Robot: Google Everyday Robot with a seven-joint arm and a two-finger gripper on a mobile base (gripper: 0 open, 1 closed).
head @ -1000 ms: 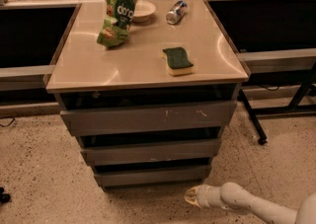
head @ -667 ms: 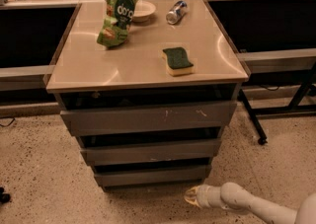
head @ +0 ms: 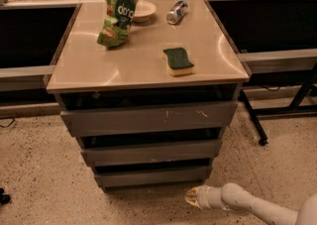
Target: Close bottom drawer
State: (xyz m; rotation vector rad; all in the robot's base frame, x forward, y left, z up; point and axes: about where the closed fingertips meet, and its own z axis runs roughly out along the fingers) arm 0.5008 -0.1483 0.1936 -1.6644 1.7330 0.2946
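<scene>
1. The cabinet point(head: 225, 120) stands in the middle of the camera view, with a pale flat top and three dark-grey drawer fronts stacked down its near face.
2. The bottom drawer point(head: 153, 175) is the lowest and narrowest front of the cabinet, plain and without a handle, just above the speckled floor point(head: 44, 179). A dark gap shows between it and the front above.
3. The middle drawer point(head: 151, 150) sits directly above it in the cabinet, and the top drawer point(head: 148, 117), with pale scratches, lies just under the cabinet's top.
4. The gripper point(head: 194, 196) is low near the floor, just in front of the cabinet's lower right corner, below and right of the bottom drawer. It does not appear to touch the drawer front.
5. I cannot tell whether the gripper is spread or pressed together.
6. The white arm point(head: 252, 208) runs from the gripper away from the cabinet, toward the lower right.
7. On the cabinet's top, a green and yellow sponge point(head: 178, 60) lies near the front right.
8. A green chip bag point(head: 118, 13) stands toward the cabinet's back left, with a bowl point(head: 143, 10) just beside it and a can point(head: 177, 12) lying at the back.
</scene>
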